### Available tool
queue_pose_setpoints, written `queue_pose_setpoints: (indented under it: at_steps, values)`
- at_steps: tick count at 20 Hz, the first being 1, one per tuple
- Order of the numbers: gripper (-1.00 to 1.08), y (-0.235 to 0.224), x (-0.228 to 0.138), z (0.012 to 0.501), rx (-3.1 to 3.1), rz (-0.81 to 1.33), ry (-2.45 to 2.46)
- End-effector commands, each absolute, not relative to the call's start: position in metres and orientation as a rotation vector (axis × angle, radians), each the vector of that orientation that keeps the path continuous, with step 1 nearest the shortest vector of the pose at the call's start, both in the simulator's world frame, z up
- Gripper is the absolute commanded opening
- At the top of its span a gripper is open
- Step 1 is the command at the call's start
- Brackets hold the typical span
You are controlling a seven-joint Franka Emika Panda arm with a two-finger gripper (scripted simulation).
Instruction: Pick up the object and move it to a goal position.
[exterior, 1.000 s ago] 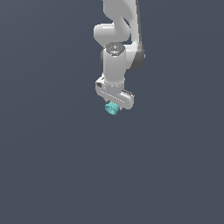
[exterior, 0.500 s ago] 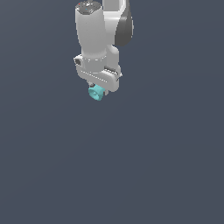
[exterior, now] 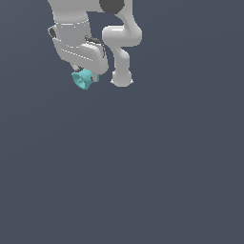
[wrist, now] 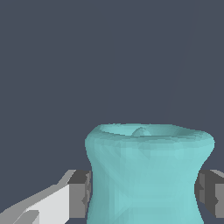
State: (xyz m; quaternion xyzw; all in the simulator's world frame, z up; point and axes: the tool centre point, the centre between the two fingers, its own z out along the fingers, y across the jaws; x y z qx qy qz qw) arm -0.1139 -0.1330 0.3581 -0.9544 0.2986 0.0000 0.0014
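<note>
The turquoise object point(exterior: 83, 79) is shown clamped in the white gripper point(exterior: 86, 76) of the Panda arm point(exterior: 121, 38), in the upper part of the exterior view toward that view's left, with nothing but the uniform dark grey background point(exterior: 143, 167) seen beneath it. In the wrist view, the object point(wrist: 146, 175) is seen between the two grey finger pads point(wrist: 81, 194), one pressed against each flank at its narrowed waist, its wider flared end with a hollowed face pointing away from the gripper point(wrist: 144, 192).
</note>
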Motion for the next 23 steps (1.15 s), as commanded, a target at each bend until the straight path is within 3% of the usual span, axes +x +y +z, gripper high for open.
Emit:
queue_pose_setpoints:
  at_steps: [1, 11, 23]
  values:
    - [-1.0, -0.15, -0.115, 0.383, -2.997, 0.001, 0.937]
    - [-1.0, -0.196, -0.115, 0.447, -2.999, 0.0, 0.935]
    - [-1.0, -0.212, -0.113, 0.469, -2.999, 0.0, 0.935]
